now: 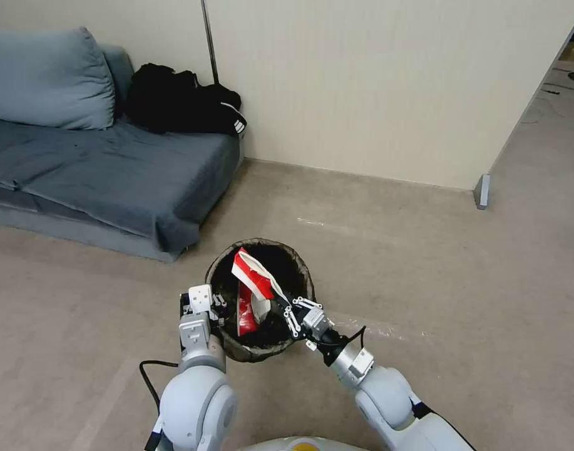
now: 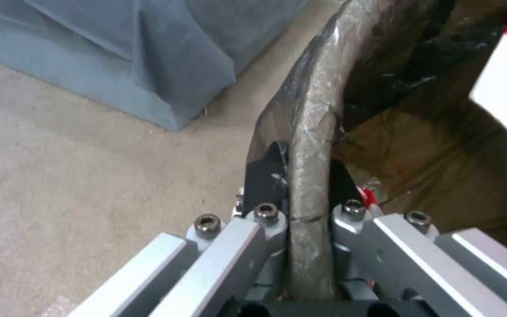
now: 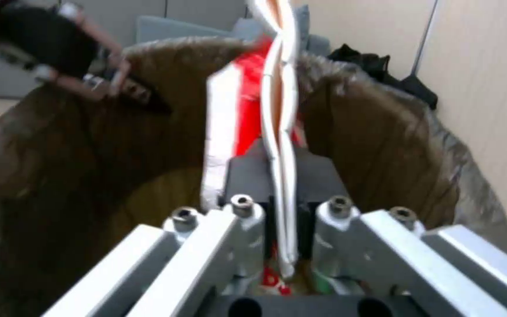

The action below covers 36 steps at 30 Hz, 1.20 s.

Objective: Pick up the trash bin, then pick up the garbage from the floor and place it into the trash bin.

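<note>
Right gripper (image 1: pixel 279 305) is clamped on a flattened red-and-white paper cup (image 1: pixel 252 274), pinching its white rim edge-on between the pads, which you can see dead centre in the right wrist view (image 3: pixel 280 185). I'm holding it just over the mouth of the trash bin (image 1: pixel 302 266), and the cup sticks up toward about 11 o'clock from the fingertips, so most of it already hangs above the dark bag liner. That grip makes sense to me: thin crushed cardboard is easiest to hold by the edge, and it should drop straight in once I let go. Another red-and-white piece (image 1: pixel 244 316) sits down inside the bin already. Left gripper (image 1: pixel 219 308) is clenched on the bin's rim at roughly 8 o'clock, one finger inside the liner and one outside (image 2: pixel 309 185), which is what keeps the bin up and steady as a target. Pose-wise, the right arm reaches in from 5 o'clock with the wrist angled up and forward, and the left arm comes nearly straight ahead from the shoulder at 7 o'clock. Around that, bare beige floor, a grey-blue sofa (image 1: pixel 105 175) out at 10 o'clock with black clothing (image 1: pixel 180 100) on it, wall behind.
</note>
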{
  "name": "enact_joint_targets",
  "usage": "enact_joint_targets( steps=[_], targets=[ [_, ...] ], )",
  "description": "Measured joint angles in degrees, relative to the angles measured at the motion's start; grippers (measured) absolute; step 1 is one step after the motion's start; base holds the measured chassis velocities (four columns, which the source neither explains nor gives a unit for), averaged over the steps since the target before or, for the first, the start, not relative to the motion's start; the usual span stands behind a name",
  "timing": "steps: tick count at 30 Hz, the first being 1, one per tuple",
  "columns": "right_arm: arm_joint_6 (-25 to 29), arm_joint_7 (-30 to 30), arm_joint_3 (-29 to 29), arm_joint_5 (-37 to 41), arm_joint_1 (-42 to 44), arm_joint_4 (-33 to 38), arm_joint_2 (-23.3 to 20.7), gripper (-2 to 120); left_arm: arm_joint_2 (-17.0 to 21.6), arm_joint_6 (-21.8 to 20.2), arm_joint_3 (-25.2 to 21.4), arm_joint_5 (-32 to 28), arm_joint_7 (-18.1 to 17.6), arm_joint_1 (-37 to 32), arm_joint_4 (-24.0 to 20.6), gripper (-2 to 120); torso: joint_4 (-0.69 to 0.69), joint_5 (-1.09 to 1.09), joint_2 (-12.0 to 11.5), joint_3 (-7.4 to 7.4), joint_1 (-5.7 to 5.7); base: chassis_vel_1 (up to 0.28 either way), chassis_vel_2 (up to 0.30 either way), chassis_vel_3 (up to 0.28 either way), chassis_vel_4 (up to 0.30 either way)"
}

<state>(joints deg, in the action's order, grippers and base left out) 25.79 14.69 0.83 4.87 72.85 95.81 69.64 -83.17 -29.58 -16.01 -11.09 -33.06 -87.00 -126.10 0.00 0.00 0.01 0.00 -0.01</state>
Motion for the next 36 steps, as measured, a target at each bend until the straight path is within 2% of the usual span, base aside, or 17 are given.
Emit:
enact_joint_targets(
  steps=[1, 3, 5, 9, 13, 14, 15, 19, 22, 23, 25, 27, 29, 30, 31, 32, 36],
  targets=[
    [0.00, 0.00, 0.00, 0.00, 0.00, 0.00, 0.00, 8, 0.00, 0.00, 0.00, 0.00, 0.00, 0.00, 0.00, 0, 0.00, 0.00, 0.00, 0.00, 0.00, 0.000, 0.000, 0.000, 0.000],
    [0.15, -0.01, -0.18, -0.32, 0.45, 0.29, -0.24, 20, 0.05, 0.00, -0.05, 0.01, 0.02, 0.12, 0.00, 0, 0.00, 0.00, 0.00, 0.00, 0.00, 0.000, 0.000, 0.000, 0.000],
    [0.17, 0.00, -0.20, -0.35, 0.51, 0.50, -0.25, 23, 0.08, 0.01, -0.08, 0.01, 0.05, 0.13, 0.00, 0, 0.00, 0.00, 0.00, 0.00, 0.00, 0.000, 0.000, 0.000, 0.000],
    [0.16, 0.00, -0.27, -0.37, 0.55, 1.38, -0.74, 43, 0.31, 0.50, -0.28, 0.06, 0.48, 0.19, 0.45, 0, 0.00, 0.00, 0.00, 0.00, 0.01, 0.000, 0.000, 0.000, 0.000],
    [0.12, 0.01, -0.34, -0.36, 0.68, 1.88, -1.15, 53, 0.43, 0.79, -0.38, -0.10, 0.76, 0.30, 0.58, 0, 0.00, 0.00, 0.00, 0.00, 0.01, 0.000, 0.000, 0.000, 0.000],
    [0.11, 0.03, -0.37, -0.35, 0.81, 2.13, -1.34, 61, 0.47, 0.75, -0.46, -0.11, 0.87, 0.32, 0.71, 0, 0.00, 0.00, 0.00, 0.00, 0.01, 0.000, 0.000, 0.000, 0.000],
    [0.11, 0.03, -0.37, -0.35, 0.81, 2.13, -1.34, 61, 0.47, 0.75, -0.46, -0.11, 0.87, 0.32, 0.71, 0, 0.00, 0.00, 0.00, 0.00, 0.01, 0.000, 0.000, 0.000, 0.000],
    [0.11, 0.08, -0.58, -0.35, 1.16, 2.67, -1.58, 75, 0.48, 0.21, -0.49, -0.35, 0.95, 0.34, 1.02, 0, 0.00, 0.00, 0.00, 0.00, 0.00, 0.000, 0.000, 0.000, 0.000],
    [0.31, 0.08, -0.74, -0.79, 1.57, 4.31, -1.74, 90, 0.57, -0.08, -0.60, -0.60, 1.96, 0.30, 1.27, 0, 0.00, 0.00, -0.01, 0.00, 0.00, 0.000, 0.000, 0.000, 0.000],
    [0.31, 0.08, -0.74, -0.79, 1.57, 4.31, -1.74, 90, 0.57, -0.08, -0.60, -0.60, 1.96, 0.30, 1.27, 0, 0.00, 0.00, -0.01, 0.00, 0.00, 0.000, 0.000, 0.000, 0.000],
    [0.51, -0.59, -0.30, -1.48, 2.28, 8.40, -1.82, 99, 0.83, -0.09, -0.82, -0.55, 2.86, 0.18, 1.54, 0, 0.01, 0.00, -0.01, 0.00, 0.00, 0.000, 0.000, 0.000, 0.000],
    [0.47, -1.09, 0.01, -1.67, 2.64, 10.16, -1.83, 99, 0.90, -0.08, -0.92, -0.48, 3.01, 0.18, 1.67, 0, 0.01, 0.00, -0.01, 0.00, 0.01, 0.000, 0.000, 0.000, 0.000],
    [0.09, -2.30, 0.88, -1.97, 3.42, 14.42, -1.59, 100, 1.00, -0.09, -1.10, -0.23, 3.16, 0.22, 1.90, 0, 0.01, 0.00, -0.01, 0.00, 0.00, 0.000, 0.000, 0.000, 0.000],
    [-1.26, -3.85, 2.32, -2.36, 4.75, 19.94, -0.94, 100, 1.12, -0.08, -1.29, 0.19, 3.32, 0.25, 2.02, 0, 0.01, 0.00, -0.01, 0.00, 0.01, 0.000, 0.000, 0.000, 0.000],
    [-1.26, -3.85, 2.32, -2.36, 4.75, 19.94, -0.94, 100, 1.12, -0.08, -1.29, 0.19, 3.32, 0.25, 2.02, 0, 0.01, 0.00, -0.01, 0.00, 0.01, 0.000, 0.000, 0.000, 0.000],
    [-2.57, -5.74, 4.08, -2.61, 6.47, 24.65, -0.08, 100, 1.21, -0.03, -1.44, 0.60, 3.54, 0.24, 2.06, 0, 0.02, -0.01, 0.00, 0.00, 0.00, 0.000, 0.000, 0.000, 0.000],
    [-4.07, -11.76, 9.11, -4.86, 12.30, 31.10, 2.79, 100, 1.39, 0.63, -1.96, 1.49, 4.14, -0.03, 2.13, 0, 0.01, -0.01, 0.00, 0.00, 0.00, 0.000, 0.000, 0.000, 0.000]
  ],
)
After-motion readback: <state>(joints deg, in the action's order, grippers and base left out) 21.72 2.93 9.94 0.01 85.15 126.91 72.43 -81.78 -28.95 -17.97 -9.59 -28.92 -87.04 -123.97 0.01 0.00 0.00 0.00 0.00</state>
